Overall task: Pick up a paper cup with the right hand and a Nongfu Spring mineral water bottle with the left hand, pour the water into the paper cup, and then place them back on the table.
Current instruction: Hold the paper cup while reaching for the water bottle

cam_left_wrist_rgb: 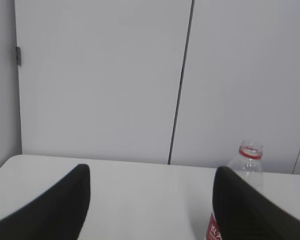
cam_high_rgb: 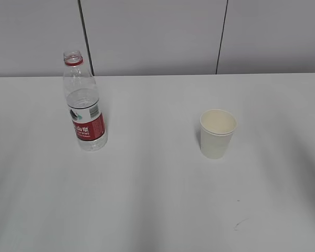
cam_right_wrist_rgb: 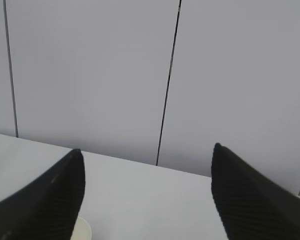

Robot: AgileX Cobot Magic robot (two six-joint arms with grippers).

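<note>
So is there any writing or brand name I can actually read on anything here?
"山泉": white characters on the red label of the bottle, only partly legible; the smaller print there is too blurred.
Paper cup: plain, no text.
Table: no text.

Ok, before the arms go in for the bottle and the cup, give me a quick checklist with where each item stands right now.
1. Bottle upright on the table: ok.
2. Bottle cap off, neck open: ok.
3. Cup upright, mouth up: ok.
4. Left gripper open, nothing held: ok.
5. Right gripper open, nothing held: ok.
6. Left gripper lined up on the bottle: not ok; the bottle sits off to the right, partly behind the right-hand finger.
</note>
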